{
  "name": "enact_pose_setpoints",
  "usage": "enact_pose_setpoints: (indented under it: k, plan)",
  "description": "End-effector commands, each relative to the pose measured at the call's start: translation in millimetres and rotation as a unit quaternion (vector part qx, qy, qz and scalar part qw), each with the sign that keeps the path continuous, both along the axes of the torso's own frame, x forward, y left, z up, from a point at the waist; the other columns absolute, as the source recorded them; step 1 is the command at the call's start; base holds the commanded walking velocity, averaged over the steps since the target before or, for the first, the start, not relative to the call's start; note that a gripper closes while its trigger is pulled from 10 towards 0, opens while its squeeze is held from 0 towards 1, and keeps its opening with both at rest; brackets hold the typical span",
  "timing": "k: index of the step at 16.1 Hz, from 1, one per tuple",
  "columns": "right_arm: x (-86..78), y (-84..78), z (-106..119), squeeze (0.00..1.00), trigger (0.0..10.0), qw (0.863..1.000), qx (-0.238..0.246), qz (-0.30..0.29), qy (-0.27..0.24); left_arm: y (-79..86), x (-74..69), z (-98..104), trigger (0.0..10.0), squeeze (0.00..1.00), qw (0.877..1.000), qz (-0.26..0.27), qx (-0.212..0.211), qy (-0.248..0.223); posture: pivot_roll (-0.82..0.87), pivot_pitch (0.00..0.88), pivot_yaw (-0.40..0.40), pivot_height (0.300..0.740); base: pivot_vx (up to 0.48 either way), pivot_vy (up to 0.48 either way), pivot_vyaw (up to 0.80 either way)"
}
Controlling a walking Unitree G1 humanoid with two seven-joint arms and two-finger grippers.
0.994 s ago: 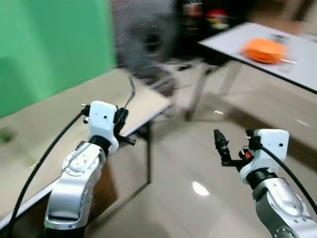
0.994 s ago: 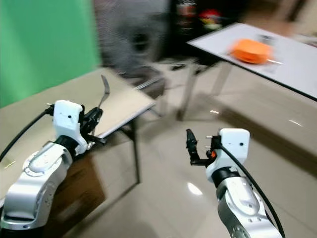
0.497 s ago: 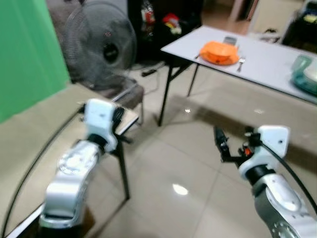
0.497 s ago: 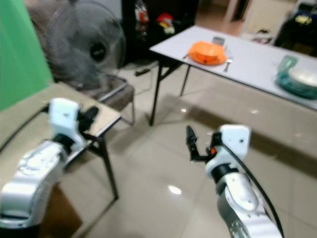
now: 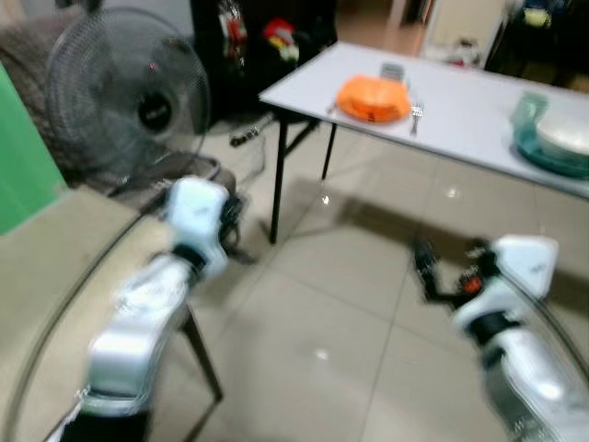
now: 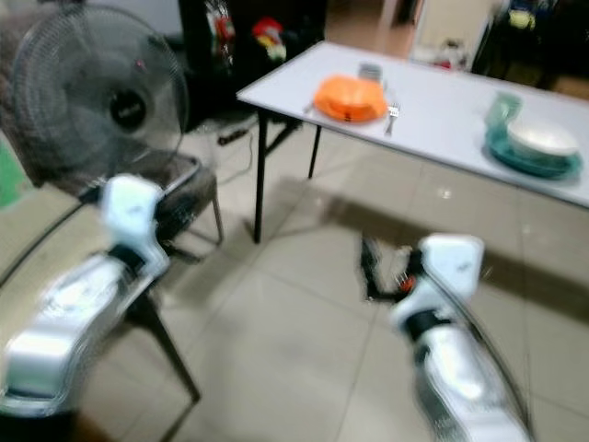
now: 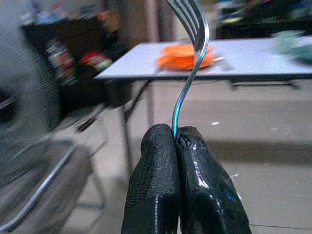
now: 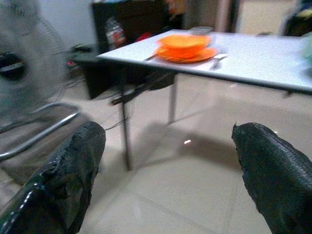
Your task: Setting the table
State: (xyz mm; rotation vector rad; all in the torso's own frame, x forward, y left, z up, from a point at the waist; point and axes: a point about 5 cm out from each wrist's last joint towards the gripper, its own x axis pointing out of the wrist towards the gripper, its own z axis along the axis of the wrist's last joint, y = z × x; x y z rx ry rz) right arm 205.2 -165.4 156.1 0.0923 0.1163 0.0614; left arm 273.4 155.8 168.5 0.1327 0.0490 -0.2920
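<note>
At nine o'clock in the head views your left gripper [image 7: 176, 146] has its fingers clamped on a fork [image 7: 191, 58], tines up, so the pickup looks done. That fork is a slim, shiny metal one with a curved neck. At one o'clock stands the white worktop [image 5: 469, 101], well apart from you, already bearing an orange plate [image 5: 372, 98], another fork [image 5: 415, 114] just beside it and teal dishes [image 5: 552, 138]. At four o'clock your right gripper [image 8: 170, 161] holds nothing, fingers apart. Carrying and laying the fork remain, I judge.
</note>
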Motion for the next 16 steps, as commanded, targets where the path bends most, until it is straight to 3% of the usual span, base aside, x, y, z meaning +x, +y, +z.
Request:
enact_pose_setpoints:
  k: [1, 6, 16]
  plan:
    - [-0.7, -8.2, 2.3, 0.00, 10.0, 1.000, -0.007, -0.020, -0.009, -11.1, 2.3, 8.1, 10.0, 0.00, 1.000, -0.013, -0.009, -0.016, 0.00, 0.000, -0.023, 0.740, 0.337, 0.000, -0.80]
    - [14.1, -4.6, 2.0, 0.00, 10.0, 0.999, 0.003, -0.022, -0.026, -21.8, 5.1, 3.8, 10.0, 0.00, 0.999, -0.027, -0.006, -0.024, 0.02, 0.000, -0.040, 0.740, 0.339, 0.000, -0.80]
    - [30.2, -1.9, -2.0, 0.00, 10.0, 1.000, -0.001, 0.001, -0.027, -28.2, 5.2, -3.9, 10.0, 0.00, 0.999, -0.025, -0.006, -0.026, 0.02, 0.000, -0.067, 0.740, 0.339, 0.000, -0.08]
